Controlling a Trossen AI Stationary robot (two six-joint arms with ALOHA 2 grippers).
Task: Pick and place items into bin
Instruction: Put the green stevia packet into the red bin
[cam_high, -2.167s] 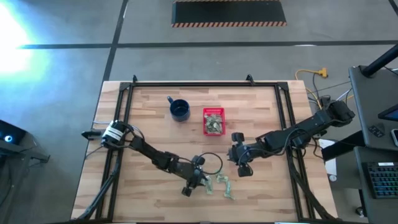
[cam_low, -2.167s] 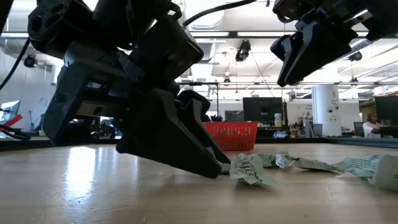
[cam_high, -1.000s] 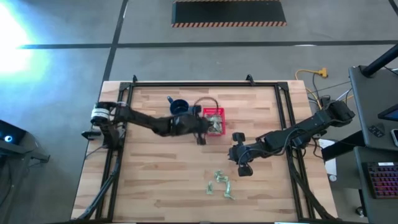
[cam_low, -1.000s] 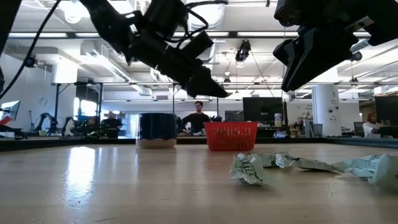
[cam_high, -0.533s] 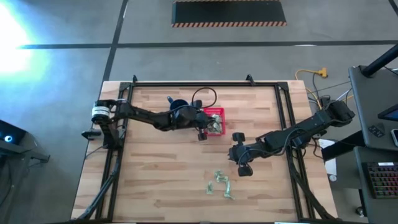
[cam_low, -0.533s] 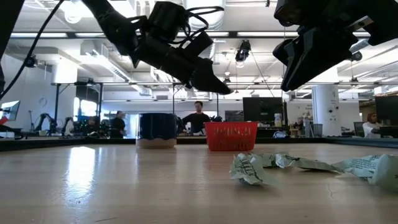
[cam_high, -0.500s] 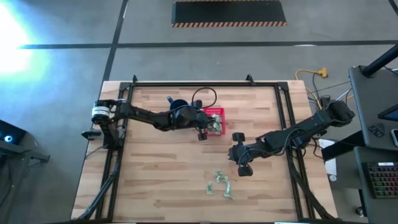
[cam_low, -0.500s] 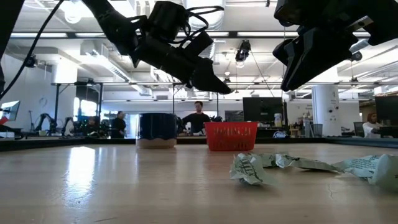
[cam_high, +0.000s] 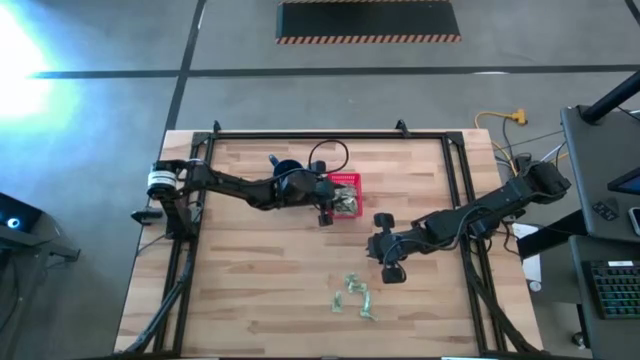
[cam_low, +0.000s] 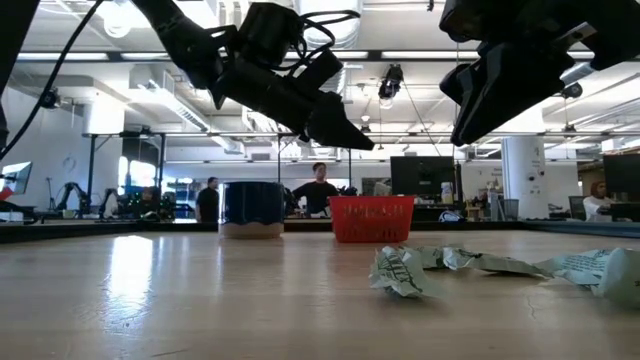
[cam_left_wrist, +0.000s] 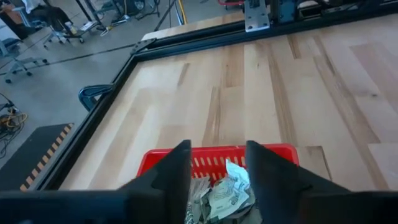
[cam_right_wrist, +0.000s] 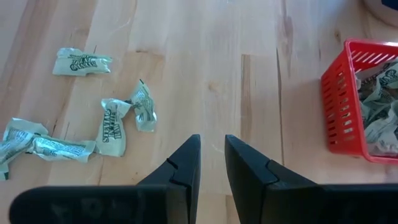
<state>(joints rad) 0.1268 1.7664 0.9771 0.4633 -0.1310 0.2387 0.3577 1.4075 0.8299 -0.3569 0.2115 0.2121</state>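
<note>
Over the basket: left end effector (cam_left_wrist: 216, 163) is hovering, fingers parted, holding nothing.
Basket (cam_high: 344, 194): sitting beside mug (cam_high: 286, 176), holding wrappers (cam_left_wrist: 225, 191).
Right end effector (cam_right_wrist: 211, 163): waiting above counter (cam_high: 260, 290), gap narrow, empty.
Loose wrappers (cam_high: 356, 297): lying near front edge.

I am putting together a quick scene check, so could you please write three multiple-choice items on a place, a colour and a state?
1. The left gripper is
A. above the basket's edge
B. over the loose wrappers
C. off the table

2. The basket is
A. blue
B. red
C. green

3. The left gripper's fingers are
A. shut on a wrapper
B. open, holding nothing
C. shut on the mug

Answers: 1 A, the left wrist view looks down into the basket; 2 B, red perforated walls; 3 B, a clear gap with wrappers below in the basket.
</note>
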